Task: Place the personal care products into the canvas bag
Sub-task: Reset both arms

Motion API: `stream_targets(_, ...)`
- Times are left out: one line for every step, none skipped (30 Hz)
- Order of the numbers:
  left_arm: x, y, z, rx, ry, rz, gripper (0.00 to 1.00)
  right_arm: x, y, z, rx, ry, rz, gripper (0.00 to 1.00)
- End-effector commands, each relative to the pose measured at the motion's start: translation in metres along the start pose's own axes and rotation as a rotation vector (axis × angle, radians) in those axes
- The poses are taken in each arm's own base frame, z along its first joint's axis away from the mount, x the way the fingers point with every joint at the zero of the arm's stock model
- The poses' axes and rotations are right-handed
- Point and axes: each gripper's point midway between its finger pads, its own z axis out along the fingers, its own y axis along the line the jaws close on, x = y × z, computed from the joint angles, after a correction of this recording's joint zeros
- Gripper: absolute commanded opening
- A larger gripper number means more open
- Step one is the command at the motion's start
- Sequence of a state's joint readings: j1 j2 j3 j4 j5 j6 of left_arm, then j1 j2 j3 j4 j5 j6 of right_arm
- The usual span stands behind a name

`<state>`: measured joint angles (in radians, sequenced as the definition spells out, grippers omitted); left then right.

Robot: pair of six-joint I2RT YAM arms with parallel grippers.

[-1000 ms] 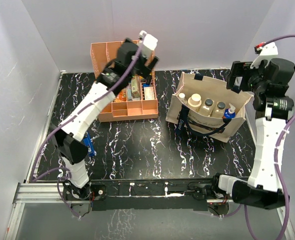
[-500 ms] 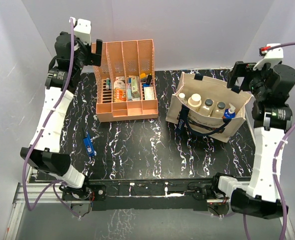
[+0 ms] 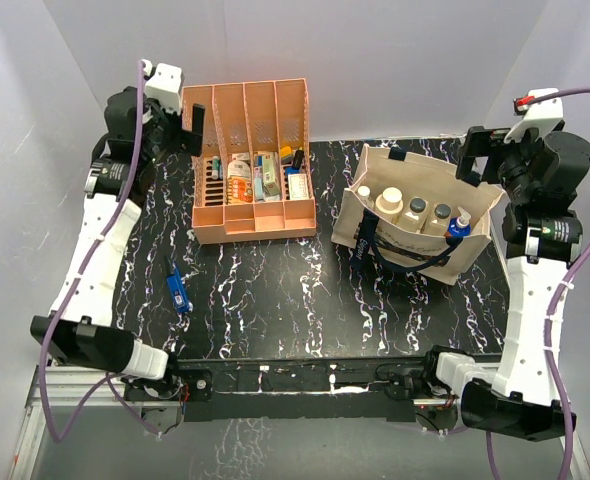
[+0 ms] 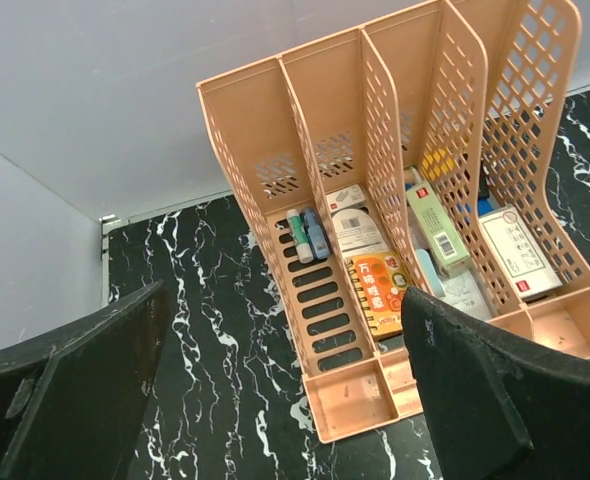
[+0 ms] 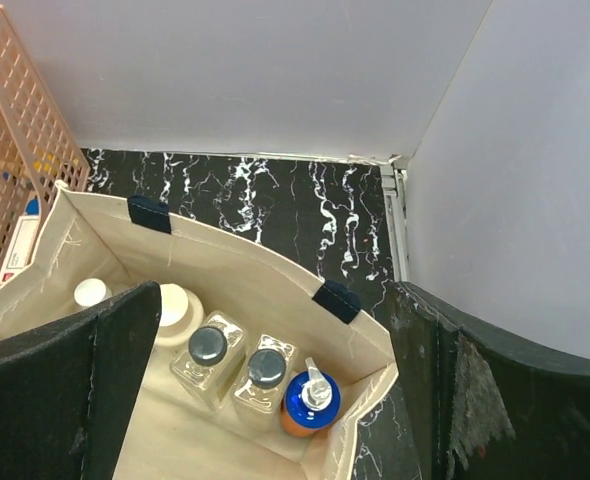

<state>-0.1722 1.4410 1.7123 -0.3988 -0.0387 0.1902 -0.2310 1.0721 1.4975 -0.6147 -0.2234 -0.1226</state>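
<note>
The canvas bag [image 3: 407, 168] stands open at the right of the table, navy handles hanging at its front. Inside it stand several personal care products: a small white-capped one [image 5: 92, 292], a cream-topped one [image 5: 175, 303], a clear grey-capped bottle [image 5: 207, 347], a clear dark-capped bottle [image 5: 267, 368] and a blue bottle with a white pump cap [image 5: 313, 395]. A small blue item [image 3: 178, 290] lies on the table at the left. My right gripper [image 3: 483, 158] hangs open high over the bag's far right corner. My left gripper [image 3: 183, 125] is open above the rack's back left, holding nothing.
An orange four-slot file rack [image 3: 252, 222] stands at the back left, holding small colourful packs and pens [image 4: 375, 290]. Grey walls close in the back and both sides. The black marbled table [image 3: 305, 300] runs between rack and bag.
My left arm has swung from over the rack to the far left and risen. My right arm has shifted slightly to the right. The bag and bottles have not moved.
</note>
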Motion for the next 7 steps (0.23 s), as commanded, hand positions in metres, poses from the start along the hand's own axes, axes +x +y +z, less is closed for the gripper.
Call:
stream_targets(-0.0096, -0.0018, -0.0294, 0.031, -0.057, -0.024, 0.97, -0.0187, -0.011, -0.004, 0.056, -0.088, -0.046, 0.98)
stream_targets(-0.0085, -0.0016, -0.0304, 0.032, -0.055, -0.032, 0.97, -0.0178, -0.0118, -0.0034, 0.06, -0.086, -0.048, 0.98)
stream_targets(-0.0073, -0.0007, -0.0305, 0.032, -0.054, -0.039, 0.97, -0.0174, -0.0125, -0.0029, 0.062, -0.085, -0.054, 0.98)
stream_targets(-0.0075, 0.0008, -0.0312, 0.03, -0.055, -0.045, 0.97, -0.0161, -0.0132, -0.0024, 0.065, -0.08, -0.058, 0.98)
stream_targets(-0.008, 0.0022, -0.0315, 0.029, -0.057, -0.049, 0.97, -0.0155, -0.0142, -0.0019, 0.07, -0.078, -0.059, 0.98)
stream_targets(-0.0096, 0.0035, -0.0323, 0.028, -0.063, -0.051, 0.97, -0.0158, -0.0144, -0.0022, 0.071, -0.081, -0.062, 0.98)
stream_targets(-0.0099, 0.0039, -0.0322, 0.029, -0.064, -0.052, 0.97, -0.0165, -0.0141, -0.0024, 0.068, -0.086, -0.07, 0.98)
